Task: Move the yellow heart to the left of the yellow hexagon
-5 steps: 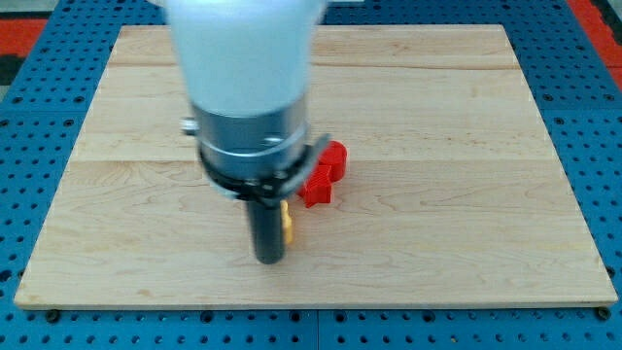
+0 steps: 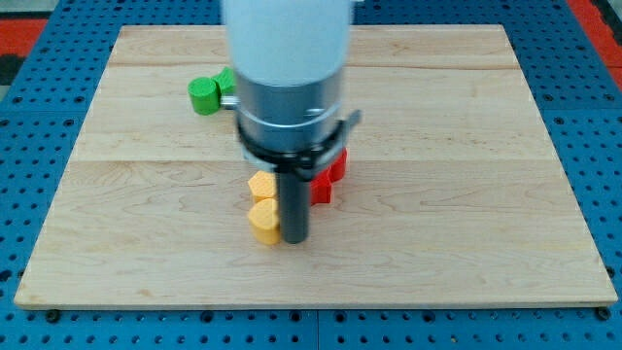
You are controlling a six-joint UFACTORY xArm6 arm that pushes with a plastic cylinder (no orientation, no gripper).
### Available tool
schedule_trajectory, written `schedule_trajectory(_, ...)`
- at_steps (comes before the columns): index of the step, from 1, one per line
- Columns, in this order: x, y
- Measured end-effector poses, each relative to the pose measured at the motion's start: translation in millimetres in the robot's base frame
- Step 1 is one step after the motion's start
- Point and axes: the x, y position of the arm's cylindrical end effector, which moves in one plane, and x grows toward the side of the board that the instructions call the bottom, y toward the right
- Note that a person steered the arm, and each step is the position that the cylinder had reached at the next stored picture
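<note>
Two yellow blocks lie near the board's middle, one above the other and touching. The upper one (image 2: 260, 186) looks like the hexagon; the lower one (image 2: 263, 221) looks like the heart, though the shapes are hard to make out. My tip (image 2: 295, 239) stands on the board just right of the lower yellow block, touching or nearly touching its right side. The rod and arm hide the yellow blocks' right edges.
A red block (image 2: 324, 182) lies right of the rod, partly hidden by the arm. Two green blocks (image 2: 206, 95) sit at the upper left, the right one partly behind the arm. The wooden board (image 2: 466, 243) rests on a blue pegboard.
The arm has shifted to the view's right, uncovering the two yellow blocks and the green blocks. The tip has moved from in front of the yellow block to its right.
</note>
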Motion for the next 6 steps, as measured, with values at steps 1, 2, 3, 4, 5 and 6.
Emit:
schedule_trajectory(1,-5.5,-73.2)
schedule_trajectory(2,-20.5,-149.8)
schedule_trajectory(3,-15.6,-164.4)
schedule_trajectory(4,10.4,-124.5)
schedule_trajectory(5,11.5,-44.3)
schedule_trajectory(6,-2.7,-12.3)
